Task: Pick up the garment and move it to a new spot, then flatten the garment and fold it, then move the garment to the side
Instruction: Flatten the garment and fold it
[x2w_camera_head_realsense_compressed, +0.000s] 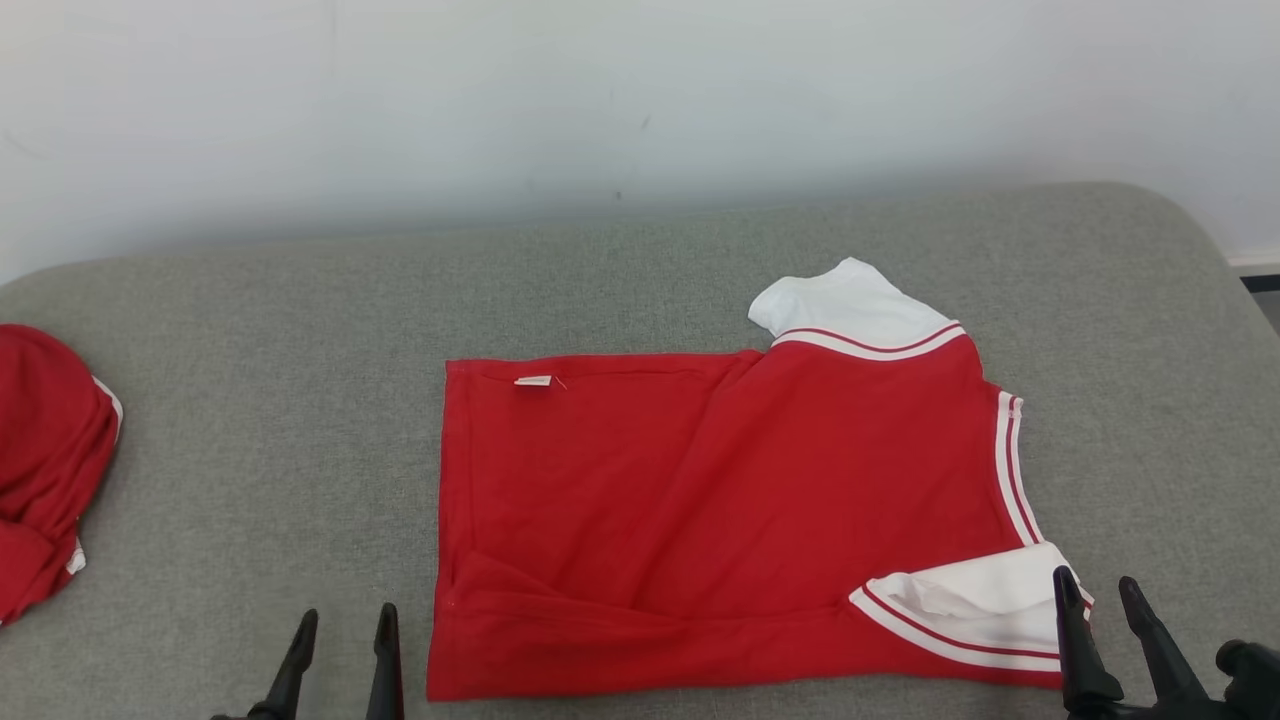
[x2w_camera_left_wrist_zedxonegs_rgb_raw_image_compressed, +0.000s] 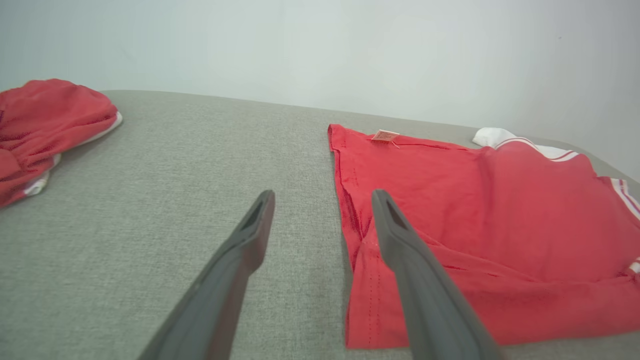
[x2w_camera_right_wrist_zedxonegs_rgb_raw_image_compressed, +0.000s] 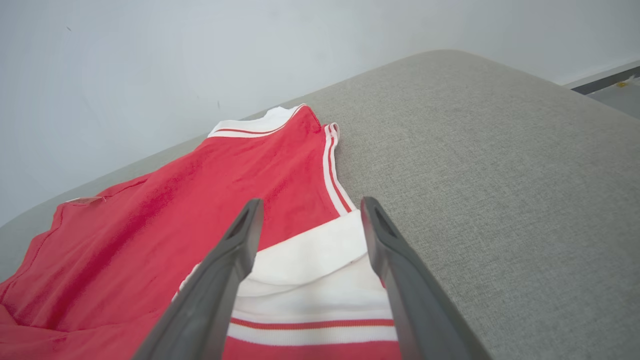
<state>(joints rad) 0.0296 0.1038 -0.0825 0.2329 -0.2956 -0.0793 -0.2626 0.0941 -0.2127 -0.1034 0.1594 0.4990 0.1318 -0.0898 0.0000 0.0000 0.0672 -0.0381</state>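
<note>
We see the grey cushion under the red shirt, which lies spread out with its near edge folded over (white sleeves, red trim). A crumpled red garment sits well apart from the shirt's hem. Our left gripper hangs just beside the shirt's hem corner, fingers wide and empty. Our right gripper, equally wide, hangs over the near sleeve.

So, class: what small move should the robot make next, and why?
Probably reach the open right gripper toward the far white sleeve: it sticks out past the red shirt, while the near sleeve lies folded onto the body.
</note>
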